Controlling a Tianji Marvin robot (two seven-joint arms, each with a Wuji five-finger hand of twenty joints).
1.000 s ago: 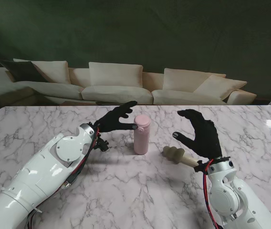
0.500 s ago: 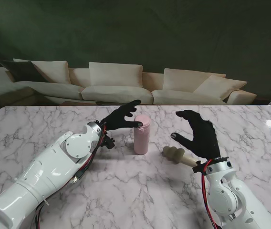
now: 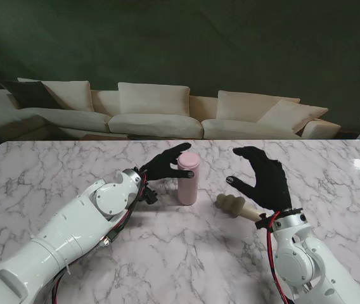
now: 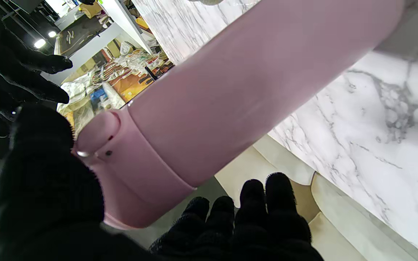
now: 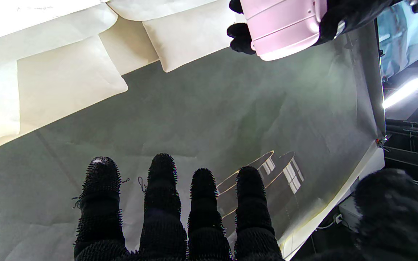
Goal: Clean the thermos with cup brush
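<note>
Your left hand [image 3: 162, 166], fingers apart, brackets the lid of the upright pink metal thermos [image 3: 187, 178]; right hand [image 3: 263, 179] hovers spread over the beige foam cup brush [image 3: 235, 206].

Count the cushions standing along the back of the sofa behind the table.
5 show: a dark cushion far left, then cream cushions and a tilted cushion far right. More could be out of view.
</note>
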